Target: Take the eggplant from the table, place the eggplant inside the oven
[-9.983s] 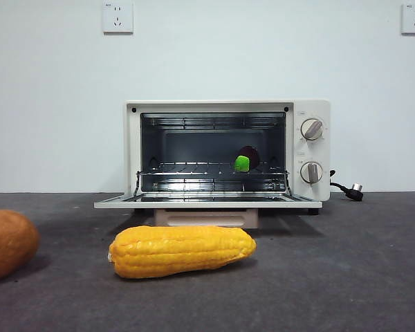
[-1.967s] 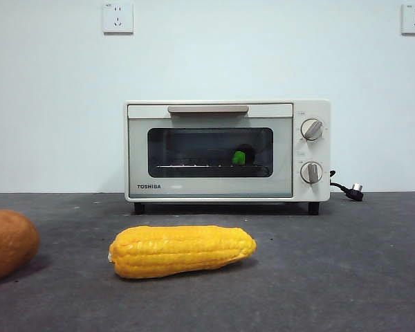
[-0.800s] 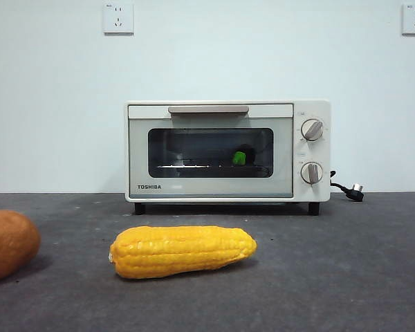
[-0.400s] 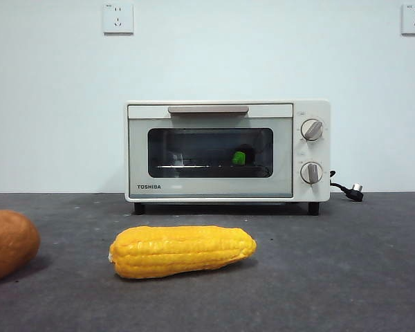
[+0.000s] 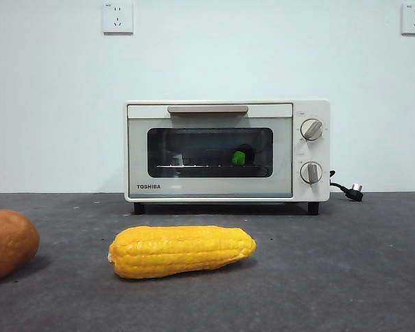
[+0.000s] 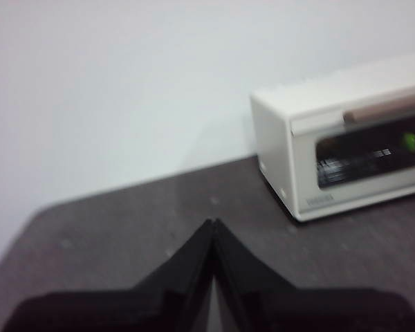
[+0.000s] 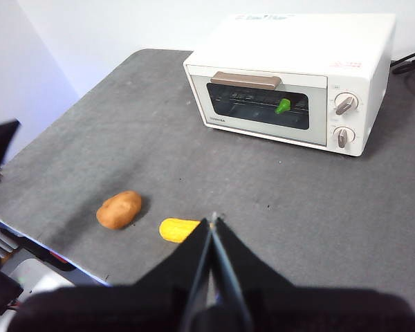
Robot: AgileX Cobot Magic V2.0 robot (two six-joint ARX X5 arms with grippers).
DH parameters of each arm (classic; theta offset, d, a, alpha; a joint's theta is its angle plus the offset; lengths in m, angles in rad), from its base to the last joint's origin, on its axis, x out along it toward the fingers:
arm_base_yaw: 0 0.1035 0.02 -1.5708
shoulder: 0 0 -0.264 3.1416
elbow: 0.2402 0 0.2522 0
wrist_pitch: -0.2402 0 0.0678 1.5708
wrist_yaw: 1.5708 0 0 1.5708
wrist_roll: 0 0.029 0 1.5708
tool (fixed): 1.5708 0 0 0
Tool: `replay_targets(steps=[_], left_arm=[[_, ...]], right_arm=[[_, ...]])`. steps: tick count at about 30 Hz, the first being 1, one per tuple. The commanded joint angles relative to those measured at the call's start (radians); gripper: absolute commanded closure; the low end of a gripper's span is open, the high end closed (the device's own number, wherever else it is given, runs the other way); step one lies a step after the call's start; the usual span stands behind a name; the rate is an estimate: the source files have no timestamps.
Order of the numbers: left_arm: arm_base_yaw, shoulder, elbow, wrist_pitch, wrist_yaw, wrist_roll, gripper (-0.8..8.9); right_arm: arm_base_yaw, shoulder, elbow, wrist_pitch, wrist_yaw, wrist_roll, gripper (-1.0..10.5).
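Note:
The cream-white oven (image 5: 227, 151) stands at the back of the dark grey table (image 5: 332, 263) with its glass door closed. Through the glass I see the eggplant (image 5: 242, 156) lying on the wire rack, its green stem end facing out; its green stem also shows in the oven (image 7: 290, 83) as eggplant (image 7: 283, 106) and in the oven (image 6: 346, 159) as eggplant (image 6: 409, 142). My left gripper (image 6: 212, 225) is shut and empty, high up and left of the oven. My right gripper (image 7: 213, 220) is shut and empty, raised far back from the oven.
A yellow corn cob (image 5: 182, 250) lies on the table in front of the oven, also seen as corn cob (image 7: 178, 229). A round orange-brown vegetable (image 5: 8, 243) sits at the left, vegetable (image 7: 119, 209). A power plug (image 5: 351, 190) lies right of the oven.
The oven door, open 9.7 s ago with the eggplant on the rack, has been closed since 2.4 s ago. Only my left gripper has moved in the last second.

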Motion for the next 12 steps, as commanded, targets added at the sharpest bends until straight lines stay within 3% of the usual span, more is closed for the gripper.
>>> replay_targets(steps=[1, 12], left_arm=[[-0.012, -0.048, -0.077, 0.019, -0.001, -0.039, 8.17], [-0.028, -0.09, -0.299, 0.035, -0.01, -0.123, 8.17]], right_arm=[[0.001, 0.001, -0.006, -0.024, 0.005, -0.007, 9.5], [0.001, 0.019, -0.006, -0.024, 0.005, -0.007, 9.5]])
